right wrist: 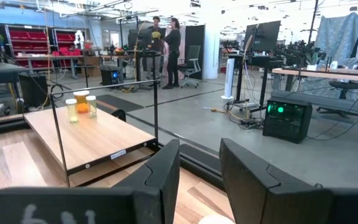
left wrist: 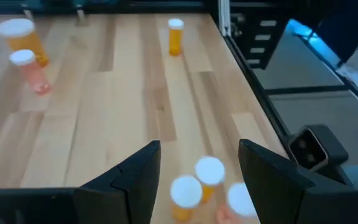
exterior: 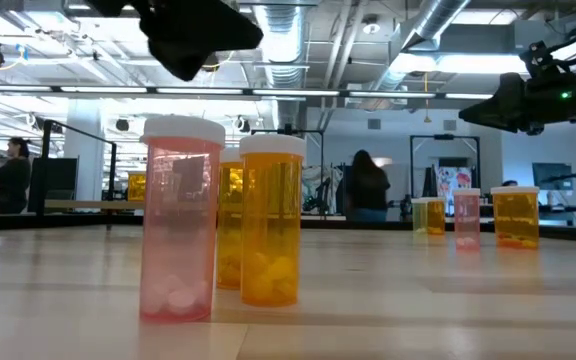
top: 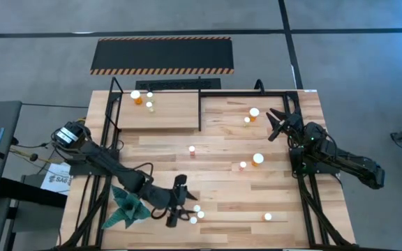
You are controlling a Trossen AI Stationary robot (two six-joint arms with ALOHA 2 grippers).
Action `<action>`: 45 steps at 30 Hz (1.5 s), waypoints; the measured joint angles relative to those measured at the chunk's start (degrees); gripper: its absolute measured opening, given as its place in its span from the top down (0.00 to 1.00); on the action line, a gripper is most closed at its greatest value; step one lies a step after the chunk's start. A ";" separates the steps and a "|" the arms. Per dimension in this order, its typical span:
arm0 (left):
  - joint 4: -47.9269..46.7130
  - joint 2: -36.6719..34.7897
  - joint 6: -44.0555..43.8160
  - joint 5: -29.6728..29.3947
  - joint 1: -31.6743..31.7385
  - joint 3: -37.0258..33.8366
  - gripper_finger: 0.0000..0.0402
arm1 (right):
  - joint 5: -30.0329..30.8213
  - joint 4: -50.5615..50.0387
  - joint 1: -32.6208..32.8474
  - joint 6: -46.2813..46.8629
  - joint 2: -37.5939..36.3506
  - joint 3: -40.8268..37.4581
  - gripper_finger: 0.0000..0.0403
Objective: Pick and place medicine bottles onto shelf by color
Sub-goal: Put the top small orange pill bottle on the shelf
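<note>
Half open, the left gripper [left wrist: 197,165] hovers over three white-capped medicine bottles [left wrist: 210,177] at the table's near edge. They look light, rigid and slick, best pinched round the body below the cap. Other bottles stand scattered, three on the shelf [top: 166,111]. Beside it the right gripper [top: 276,124] waits, fingers parted.

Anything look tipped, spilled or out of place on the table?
Nothing stands out. Every medicine bottle in view stands upright with its cap on, including the cluster under the open left gripper and the few on the shelf. The open right gripper hangs near the table's far right, holding nothing.
</note>
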 joint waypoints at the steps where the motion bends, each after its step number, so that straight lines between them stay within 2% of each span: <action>1: -0.74 0.00 -0.02 -0.01 -0.10 0.00 0.49 | 0.00 -0.02 0.00 -0.02 0.00 0.00 0.66; 4: -3.09 0.00 0.68 -0.13 -0.15 -0.02 0.49 | 0.00 -0.02 0.00 -0.02 0.00 0.00 0.66; 7: -6.25 0.00 6.04 0.40 0.40 -0.02 0.49 | 0.00 0.00 0.00 -0.02 0.00 0.00 0.66; 11: -9.53 0.00 11.48 7.62 2.30 -0.02 0.49 | 0.00 -0.02 0.00 -0.01 0.00 0.00 0.65; 16: -8.62 0.00 15.05 12.14 3.83 -0.04 0.47 | 0.00 -0.02 0.00 -0.02 0.00 0.00 0.66; 22: -6.30 -0.02 19.22 12.15 4.07 -0.04 0.41 | 0.01 -0.02 0.00 -0.01 0.01 0.00 0.65; 29: -6.11 -0.04 18.52 14.88 7.79 0.05 0.36 | 0.00 -0.02 0.00 -0.01 0.01 0.00 0.66; 37: -11.24 -0.07 18.20 19.26 11.21 3.91 0.36 | 0.02 -0.02 0.00 -0.02 0.00 0.00 0.66; 42: -10.79 -0.07 20.45 20.91 10.17 2.36 0.36 | 0.01 -0.02 0.00 -0.02 0.01 0.00 0.66; 45: -6.35 -0.07 22.06 21.00 8.61 0.38 0.36 | 0.00 -0.02 0.00 0.00 0.00 0.00 0.66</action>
